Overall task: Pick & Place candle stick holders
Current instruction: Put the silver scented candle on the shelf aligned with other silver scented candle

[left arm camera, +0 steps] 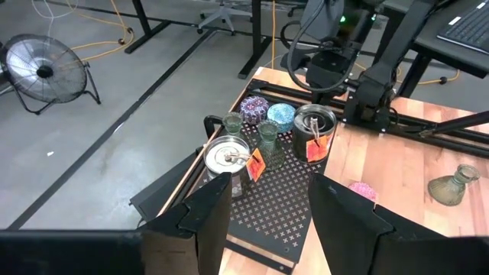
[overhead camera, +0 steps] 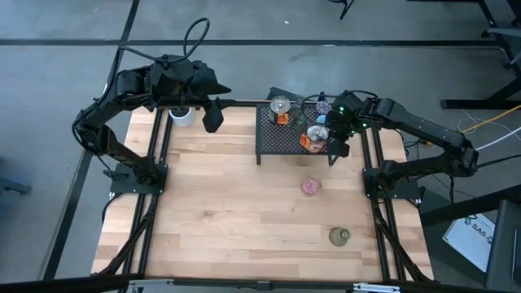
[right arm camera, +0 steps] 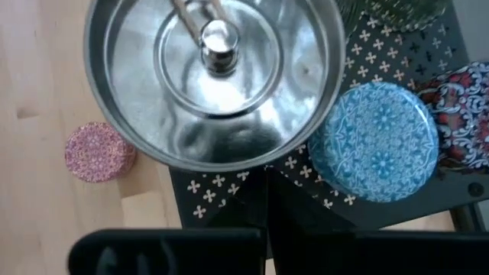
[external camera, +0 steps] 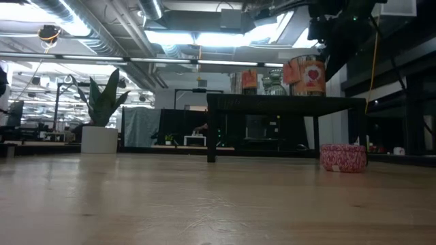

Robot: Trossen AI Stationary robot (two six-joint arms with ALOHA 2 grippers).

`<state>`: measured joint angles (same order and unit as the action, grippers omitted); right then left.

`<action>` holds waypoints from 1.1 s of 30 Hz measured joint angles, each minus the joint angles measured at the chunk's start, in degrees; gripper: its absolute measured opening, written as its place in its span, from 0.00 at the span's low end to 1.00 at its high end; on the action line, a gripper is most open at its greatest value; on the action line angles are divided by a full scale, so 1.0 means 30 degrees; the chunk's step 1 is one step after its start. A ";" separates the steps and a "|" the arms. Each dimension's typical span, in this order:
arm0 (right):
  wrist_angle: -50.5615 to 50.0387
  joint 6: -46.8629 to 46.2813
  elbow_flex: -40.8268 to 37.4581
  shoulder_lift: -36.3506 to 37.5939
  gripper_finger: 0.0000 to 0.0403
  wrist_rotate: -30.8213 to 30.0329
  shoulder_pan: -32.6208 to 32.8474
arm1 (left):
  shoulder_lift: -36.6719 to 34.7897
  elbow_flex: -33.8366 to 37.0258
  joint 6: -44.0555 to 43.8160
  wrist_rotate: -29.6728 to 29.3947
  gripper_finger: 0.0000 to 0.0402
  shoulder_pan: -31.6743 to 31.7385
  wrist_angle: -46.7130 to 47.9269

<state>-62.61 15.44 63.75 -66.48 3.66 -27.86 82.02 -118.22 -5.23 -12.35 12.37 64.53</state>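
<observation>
While visible in the low view — right tool [overhead camera: 331,140] closed, empty, beside silvery holder [right arm camera: 216,76] on rack [overhead camera: 281,140].

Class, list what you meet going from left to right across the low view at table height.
White potted plant → black rack with orange-marked silvery holders on top → pink holder on the wooden table.

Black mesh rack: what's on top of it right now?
On the black mesh rack: two silvery holders with orange tags, two small olive glass ones, a blue one and a purple-speckled one. The right tool hangs over it, hiding what's beneath.
</observation>
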 joint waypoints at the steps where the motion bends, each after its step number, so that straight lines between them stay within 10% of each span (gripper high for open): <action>1: 0.0056 0.0007 0.0000 0.0000 0.00 0.0007 0.0000 | 0.0000 0.0002 0.0000 -0.0003 0.42 0.0000 0.0000; 33: 0.1932 -0.0337 0.0000 0.0000 0.00 0.0863 0.0705 | 0.0000 0.0000 -0.0005 -0.0214 0.42 -0.0003 0.0000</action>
<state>-56.81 14.43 63.75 -66.48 6.25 -25.74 82.02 -118.22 -5.25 -12.99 12.37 64.53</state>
